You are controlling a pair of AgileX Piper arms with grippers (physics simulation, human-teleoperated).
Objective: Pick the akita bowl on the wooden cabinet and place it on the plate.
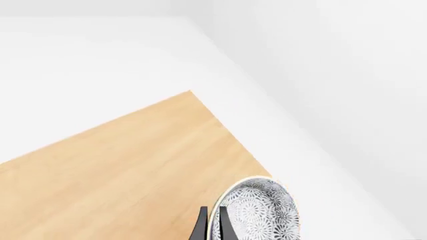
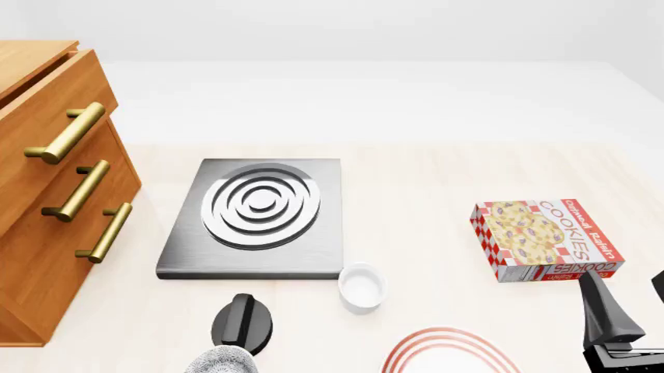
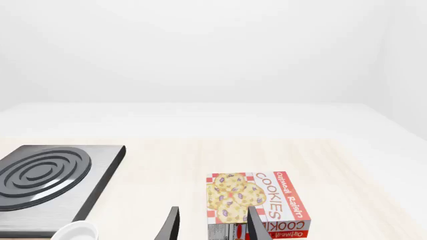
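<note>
The akita bowl (image 1: 261, 210), with its grey-and-white lacy pattern, hangs in my left gripper (image 1: 212, 226), whose two dark fingers are shut on its rim. In the front view the held bowl and left gripper are out of sight, at the wooden cabinet's top; the bowl (image 2: 220, 362) at the bottom edge is another one, beside the stove's black knob. The plate (image 2: 446, 336), white with red rings, lies cut off by the bottom edge, right of that other bowl. My right gripper (image 2: 630, 303) (image 3: 213, 227) stands open and empty at the lower right.
A grey stove slab (image 2: 260, 214) (image 3: 47, 175) with silver rings lies mid-table. A small white ramekin (image 2: 361, 286) (image 3: 77, 231) stands in front of it. A cookie box (image 2: 545, 239) (image 3: 257, 197) lies ahead of the right gripper. A tan wooden surface (image 1: 120, 165) lies beyond the bowl.
</note>
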